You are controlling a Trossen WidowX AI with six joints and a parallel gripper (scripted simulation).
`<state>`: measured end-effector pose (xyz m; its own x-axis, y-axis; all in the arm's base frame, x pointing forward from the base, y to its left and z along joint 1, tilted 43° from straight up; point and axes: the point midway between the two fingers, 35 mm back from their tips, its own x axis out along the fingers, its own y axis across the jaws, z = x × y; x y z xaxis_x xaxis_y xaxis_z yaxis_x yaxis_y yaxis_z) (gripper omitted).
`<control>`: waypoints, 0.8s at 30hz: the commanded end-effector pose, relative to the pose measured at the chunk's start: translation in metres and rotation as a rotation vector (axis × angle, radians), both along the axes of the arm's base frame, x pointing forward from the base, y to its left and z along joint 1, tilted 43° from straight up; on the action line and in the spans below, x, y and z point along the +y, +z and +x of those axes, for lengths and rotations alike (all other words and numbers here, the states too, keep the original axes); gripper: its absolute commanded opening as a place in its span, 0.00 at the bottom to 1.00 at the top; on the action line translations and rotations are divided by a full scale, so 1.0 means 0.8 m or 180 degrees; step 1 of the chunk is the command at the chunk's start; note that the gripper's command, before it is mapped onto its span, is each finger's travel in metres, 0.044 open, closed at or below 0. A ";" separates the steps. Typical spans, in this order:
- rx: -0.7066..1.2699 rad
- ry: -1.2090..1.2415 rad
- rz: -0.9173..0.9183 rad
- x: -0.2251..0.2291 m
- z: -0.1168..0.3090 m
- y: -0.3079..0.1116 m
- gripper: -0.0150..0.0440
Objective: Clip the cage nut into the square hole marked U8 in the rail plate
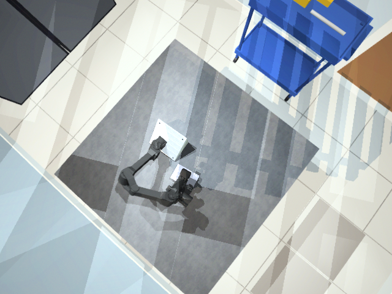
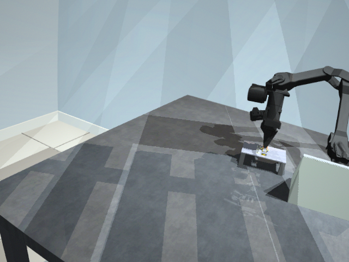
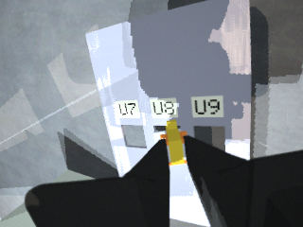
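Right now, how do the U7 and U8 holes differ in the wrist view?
The U7 hole lies open to view; the U8 hole is mostly hidden by the yellow-and-orange cage nut in the gripper. No finger covers the U7 hole, while the fingers converge at the U8 hole. Both are cut in the rail plate, each below its own label.

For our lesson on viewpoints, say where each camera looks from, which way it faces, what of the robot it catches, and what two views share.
Top: high above, facing down at the table; whole arm visible.
Exterior: beyond a table edge, raised, looking across and down at the plate; most of the arm, cut off at right.
Wrist: on the arm near the end effector, facing the plate's U8 label; two dark fingers show.
Exterior and wrist share the yellow nut.
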<state>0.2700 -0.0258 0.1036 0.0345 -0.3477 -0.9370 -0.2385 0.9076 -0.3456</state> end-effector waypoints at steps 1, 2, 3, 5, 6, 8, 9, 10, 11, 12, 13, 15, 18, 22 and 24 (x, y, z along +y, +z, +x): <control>-0.0018 -0.0010 -0.0053 0.000 -0.001 -0.001 0.30; -0.0019 -0.0010 -0.0055 0.000 -0.001 -0.001 0.30; -0.0019 -0.0010 -0.0058 0.000 -0.001 -0.001 0.30; -0.0022 -0.0009 -0.0068 0.000 -0.001 -0.001 0.30; -0.0023 -0.0009 -0.0075 0.001 -0.001 -0.001 0.30; -0.0028 -0.0008 -0.0092 0.001 -0.001 -0.001 0.30; -0.0030 -0.0008 -0.0100 0.001 -0.001 -0.001 0.30; -0.0030 -0.0007 -0.0102 0.001 -0.001 -0.001 0.30; -0.0031 -0.0007 -0.0106 0.001 -0.001 -0.001 0.30; -0.0032 -0.0007 -0.0112 0.001 -0.001 -0.001 0.30; -0.0034 -0.0007 -0.0119 0.001 -0.001 -0.001 0.30; -0.0038 -0.0006 -0.0138 0.001 -0.001 -0.001 0.30; -0.0045 -0.0004 -0.0172 0.002 -0.001 -0.002 0.30; -0.0056 -0.0002 -0.0217 0.003 -0.001 -0.002 0.30; -0.0062 -0.0001 -0.0240 0.003 -0.001 -0.003 0.30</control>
